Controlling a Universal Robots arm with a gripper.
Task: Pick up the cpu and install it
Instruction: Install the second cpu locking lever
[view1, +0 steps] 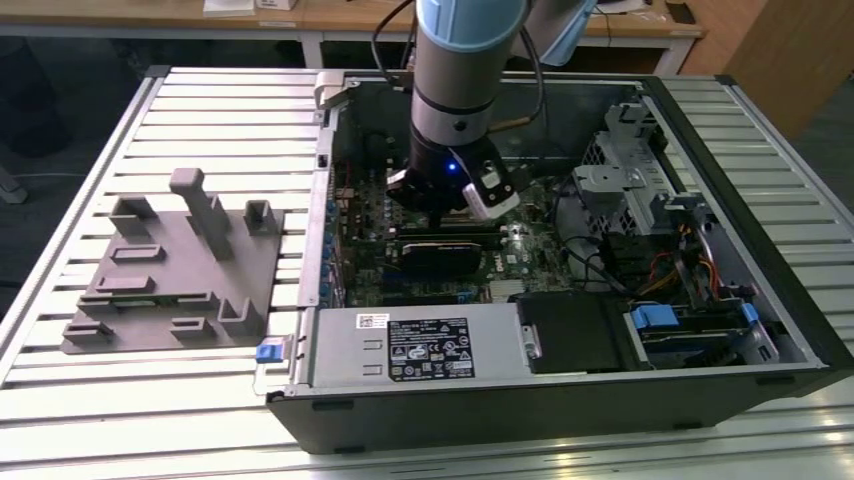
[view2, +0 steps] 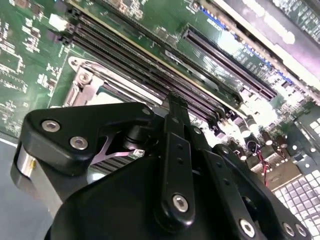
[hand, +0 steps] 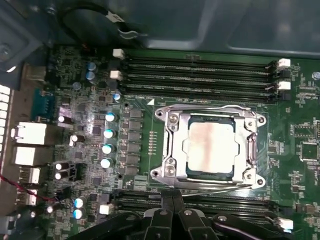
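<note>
On the desk (view1: 80, 420) a grey fixture (view1: 167, 270) sits at nine o'clock of the open computer case (view1: 561, 400). In the first wrist view the cpu (hand: 210, 150) lies seated in the motherboard socket frame (hand: 170, 170), silver top up. The gripper (hand: 172, 200) is at about six o'clock of it, just beyond the frame's edge, fingers pressed together with nothing between them.

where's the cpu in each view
Exterior view: hidden behind the arm inside the open black computer case.
First wrist view: the flat square silver-topped cpu sits in the metal socket frame.
Second wrist view: cpu hidden behind the black claw.
Shared landmark: long dark memory slots.
</note>
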